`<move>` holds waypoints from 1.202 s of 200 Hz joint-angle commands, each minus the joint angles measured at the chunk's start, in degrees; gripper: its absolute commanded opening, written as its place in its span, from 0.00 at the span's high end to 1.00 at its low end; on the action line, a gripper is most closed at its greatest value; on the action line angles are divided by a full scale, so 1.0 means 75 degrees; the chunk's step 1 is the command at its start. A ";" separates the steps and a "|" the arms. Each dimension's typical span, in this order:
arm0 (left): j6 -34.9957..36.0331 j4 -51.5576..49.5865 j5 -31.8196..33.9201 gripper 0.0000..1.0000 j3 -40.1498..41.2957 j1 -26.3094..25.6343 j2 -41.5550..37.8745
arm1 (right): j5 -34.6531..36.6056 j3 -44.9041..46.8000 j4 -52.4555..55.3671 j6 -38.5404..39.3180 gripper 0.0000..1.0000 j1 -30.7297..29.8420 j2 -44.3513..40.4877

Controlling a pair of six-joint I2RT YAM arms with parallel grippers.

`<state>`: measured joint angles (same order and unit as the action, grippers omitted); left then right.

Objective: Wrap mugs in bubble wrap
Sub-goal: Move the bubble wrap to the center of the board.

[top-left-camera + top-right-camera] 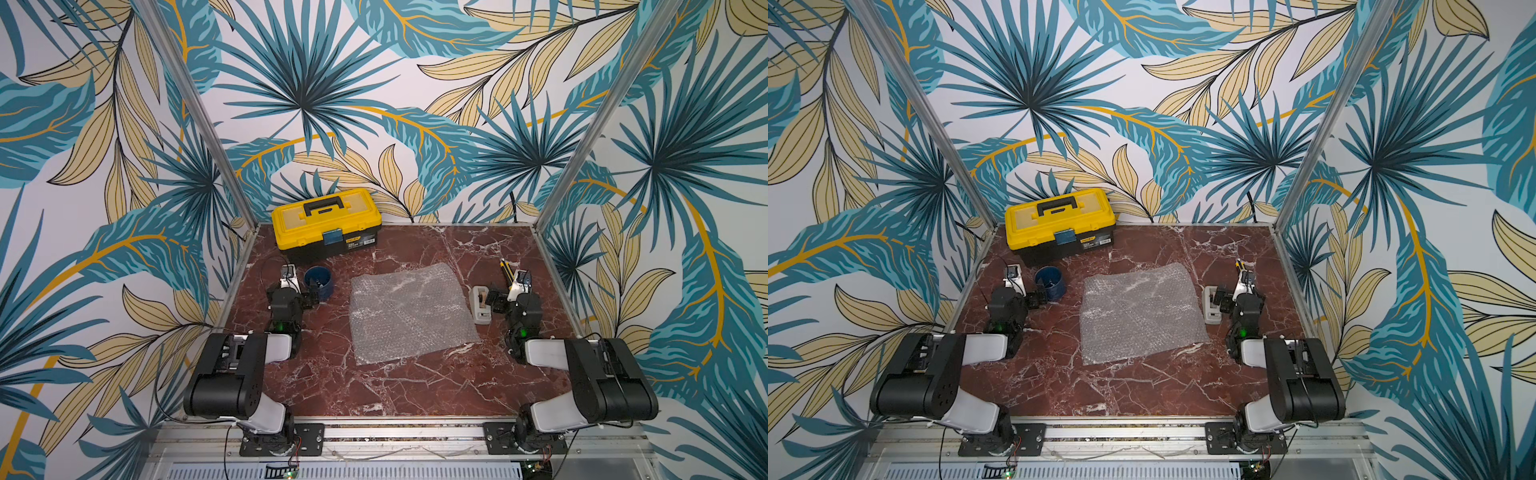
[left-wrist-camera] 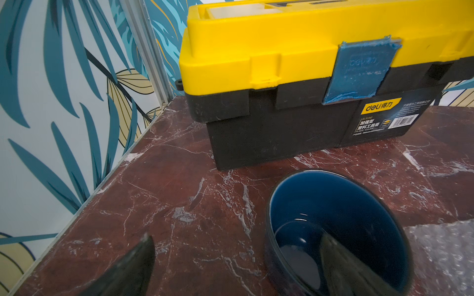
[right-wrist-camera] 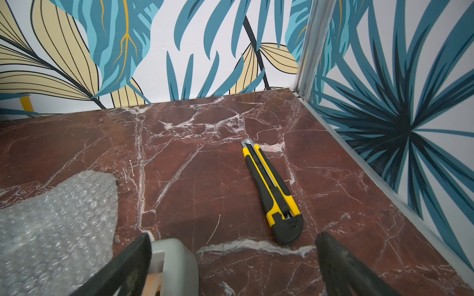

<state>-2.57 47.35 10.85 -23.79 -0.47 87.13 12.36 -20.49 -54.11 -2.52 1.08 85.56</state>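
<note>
Step in hand, judged from the layout: pickup of the mug. It stands upright near the far left corner of the table, just in front of the yellow toolbox and apart from the bubble wrap. The wrap lies flat at the table's middle with nothing on it, so wrapping has not begun.

Check the left gripper: its fingers are spread fully wide and grip nothing. In the left wrist view one finger lies over the mug's mouth and the other sits outside its wall. You cannot tell whether the inner finger is below the rim.

Check the right gripper: its fingers are equally wide and empty, near the right edge. The tape dispenser is just beside one finger, and a utility knife lies ahead.

Next move, as a judgement:
1. Confirm that the mug wall sits between the left fingers.
2. Close on the wall and lift.
3. Set the mug on the wrap near one edge, so the sheet can roll over it.

Reserve the right gripper for pinning or lifting the sheet's edge.
</note>
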 commanded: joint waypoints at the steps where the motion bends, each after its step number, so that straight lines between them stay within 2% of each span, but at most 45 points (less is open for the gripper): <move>1: -0.0040 0.0138 -0.0058 0.01 0.0114 0.0060 0.0013 | -0.0043 -0.0045 0.0109 0.0064 0.00 0.0008 0.0053; 28: 0.0174 0.0095 -0.0132 0.00 -0.0011 0.0019 -0.0199 | -0.0038 0.0020 0.0012 0.0069 0.01 0.0008 -0.0022; 39: 0.0207 -0.0752 -0.0033 0.00 -0.0273 -0.0068 -0.0544 | -0.0079 -0.0047 0.0458 0.0151 0.01 -0.0050 -0.0504; 47: 0.0150 -0.1413 0.0033 0.00 -0.0469 -0.0115 -0.0776 | 0.0165 -0.0398 0.1598 0.0154 0.01 -0.0144 -0.1042; 59: -0.0102 -0.2139 0.0281 0.00 -0.0674 -0.0191 -0.1084 | 0.0632 -0.1454 0.4357 -0.0633 0.00 -0.0171 -0.1655; 69: -0.0243 -0.2515 0.0419 0.00 -0.0724 -0.0323 -0.1318 | 0.0342 -0.2330 0.6357 -0.0946 0.01 -0.0176 -0.1796; 93: -0.0399 -0.3426 0.1041 0.00 -0.0902 -0.0847 -0.1777 | -0.0345 -0.3380 0.8684 -0.1613 0.01 -0.0442 -0.1793; 120: -0.1051 -0.5123 0.1115 0.00 -0.1460 -0.1004 -0.2309 | -0.0890 -0.4004 1.0500 -0.1909 0.01 -0.1336 -0.1667; 139: -0.1350 -0.5981 0.0979 0.00 -0.1789 -0.1018 -0.2599 | -0.1289 -0.4212 1.1232 -0.2085 0.01 -0.2019 -0.1324; 168: -0.1631 -0.7022 0.0934 0.00 -0.2353 -0.1027 -0.2816 | -0.1868 -0.4252 1.1552 -0.2325 0.01 -0.2475 -0.0740; 191: -0.1696 -0.7628 0.0909 0.00 -0.2864 -0.1027 -0.2773 | -0.2082 -0.4411 1.1802 -0.2335 0.01 -0.2604 -0.0262; 240: -0.1856 -0.8067 0.0906 0.00 -0.3438 -0.1019 -0.2654 | -0.2738 -0.4609 1.2174 -0.2312 0.01 -0.2814 0.0635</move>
<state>-15.03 -8.99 17.39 -46.33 -7.94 66.89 -4.49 -54.02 33.21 -19.33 -18.87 88.90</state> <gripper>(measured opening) 0.996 0.993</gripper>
